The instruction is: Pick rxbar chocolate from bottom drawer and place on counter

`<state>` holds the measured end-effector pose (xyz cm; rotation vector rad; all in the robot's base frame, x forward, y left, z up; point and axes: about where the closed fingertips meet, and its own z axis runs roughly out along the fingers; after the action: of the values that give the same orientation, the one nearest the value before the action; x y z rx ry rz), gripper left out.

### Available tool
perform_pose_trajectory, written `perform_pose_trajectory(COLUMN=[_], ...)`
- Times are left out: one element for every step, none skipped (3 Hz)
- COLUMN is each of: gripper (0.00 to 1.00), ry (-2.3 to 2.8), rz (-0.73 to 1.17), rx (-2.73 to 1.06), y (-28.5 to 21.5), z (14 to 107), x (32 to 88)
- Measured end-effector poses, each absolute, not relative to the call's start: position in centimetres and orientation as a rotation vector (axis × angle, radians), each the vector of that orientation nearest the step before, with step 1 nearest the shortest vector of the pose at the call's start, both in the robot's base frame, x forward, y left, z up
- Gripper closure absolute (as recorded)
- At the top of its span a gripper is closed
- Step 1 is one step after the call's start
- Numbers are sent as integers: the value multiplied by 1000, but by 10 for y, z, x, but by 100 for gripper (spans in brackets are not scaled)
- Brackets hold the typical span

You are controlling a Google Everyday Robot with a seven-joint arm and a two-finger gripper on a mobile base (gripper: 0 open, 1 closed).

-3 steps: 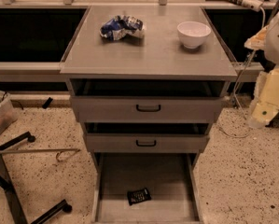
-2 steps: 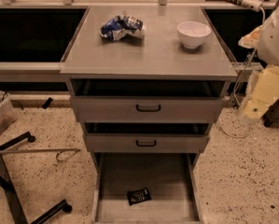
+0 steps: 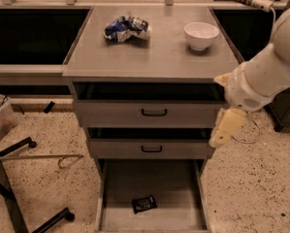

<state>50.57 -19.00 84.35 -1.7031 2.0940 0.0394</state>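
The rxbar chocolate [image 3: 144, 204] is a small flat black wrapper lying on the floor of the open bottom drawer [image 3: 183, 188], left of its middle and near the front. The counter [image 3: 154, 52] is the broad grey top of the cabinet. My gripper [image 3: 227, 128] hangs from the white arm at the right side of the cabinet, level with the top drawer. It is above and to the right of the bar, well apart from it, and holds nothing that I can see.
A crumpled blue-and-white foil bag [image 3: 126, 28] and a white bowl [image 3: 201, 35] stand on the counter. Two grey drawers with black handles [image 3: 153, 112] sit slightly open above the bottom drawer. A metal stand [image 3: 18, 169] is at the left on the speckled floor.
My arm has swung left and down from the right edge of the view, so the gripper is now beside the cabinet's right side. The bar and drawers have not moved.
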Motion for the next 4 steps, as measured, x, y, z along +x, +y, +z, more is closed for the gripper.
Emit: perform_pose_trajectory(gripper=[0,0,0,0], ry=[2056,2056,2046,2024], rz=[120,120,152,239], rx=[-1620,-1620,-1606,-1557], y=[-172,-172,-171,-171], z=[785,785,779,736], x=[533,533,531,521])
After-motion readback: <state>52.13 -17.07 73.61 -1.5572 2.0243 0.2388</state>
